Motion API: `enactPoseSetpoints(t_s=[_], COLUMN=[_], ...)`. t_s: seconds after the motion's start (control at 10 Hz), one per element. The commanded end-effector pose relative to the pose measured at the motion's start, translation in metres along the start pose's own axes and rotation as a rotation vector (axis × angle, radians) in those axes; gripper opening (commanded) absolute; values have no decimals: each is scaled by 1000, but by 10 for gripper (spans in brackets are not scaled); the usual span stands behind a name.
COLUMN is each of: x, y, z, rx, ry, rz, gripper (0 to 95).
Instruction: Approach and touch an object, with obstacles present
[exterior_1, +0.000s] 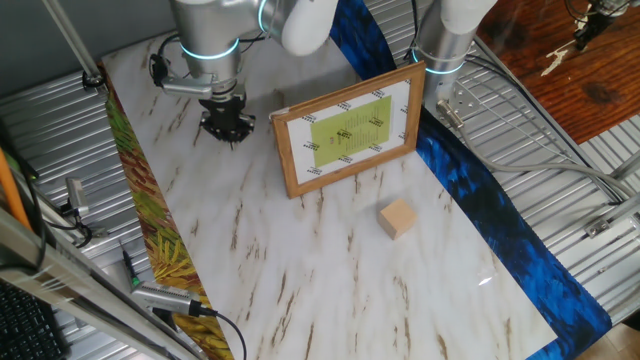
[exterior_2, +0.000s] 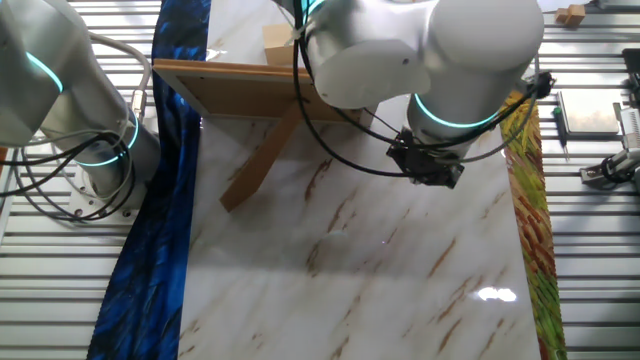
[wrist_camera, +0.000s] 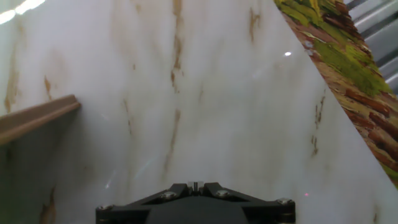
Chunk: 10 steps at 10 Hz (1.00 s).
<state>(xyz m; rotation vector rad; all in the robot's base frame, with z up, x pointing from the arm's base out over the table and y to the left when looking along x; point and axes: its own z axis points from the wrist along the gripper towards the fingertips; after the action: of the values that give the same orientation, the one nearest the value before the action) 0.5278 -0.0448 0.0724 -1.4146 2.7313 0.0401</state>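
Note:
The small tan wooden cube (exterior_1: 397, 218) sits on the marble table, in front of the board and right of centre. In the other fixed view only its top (exterior_2: 277, 42) shows beyond the board. The upright framed board (exterior_1: 350, 130) with a yellow-green centre stands between the cube and my gripper; its brown back (exterior_2: 250, 90) and one edge (wrist_camera: 37, 115) show too. My gripper (exterior_1: 222, 125) hangs low over the table at the far left, beside the board's left end and far from the cube. Its fingers are together and empty (wrist_camera: 195, 185). It also shows in the other fixed view (exterior_2: 428, 165).
A leaf-patterned strip (exterior_1: 150, 230) runs along the table's left edge and a blue strip (exterior_1: 480, 190) along the right. A second arm's base (exterior_1: 445, 40) stands behind the board. A wooden prop (exterior_2: 262, 160) leans behind the board. Cables and tools (exterior_1: 170, 300) lie off the front left.

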Motion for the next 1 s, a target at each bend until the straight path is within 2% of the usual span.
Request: enactPoseSetpoints(t_s=[0.1, 0.2, 0.3, 0.4, 0.5, 0.7, 1.0], x=[11, 34, 46, 70, 86, 114, 146], y=[3, 5, 4, 3, 5, 17, 40], z=[2, 2, 2, 2, 3, 4, 3], rx=[6, 5, 3, 2, -2, 0, 3], ry=[16, 19, 17, 15, 9, 10, 9], rz=[24, 9, -4, -23, -29, -23, -7], gripper=[0, 0, 0, 0, 0, 0, 0])
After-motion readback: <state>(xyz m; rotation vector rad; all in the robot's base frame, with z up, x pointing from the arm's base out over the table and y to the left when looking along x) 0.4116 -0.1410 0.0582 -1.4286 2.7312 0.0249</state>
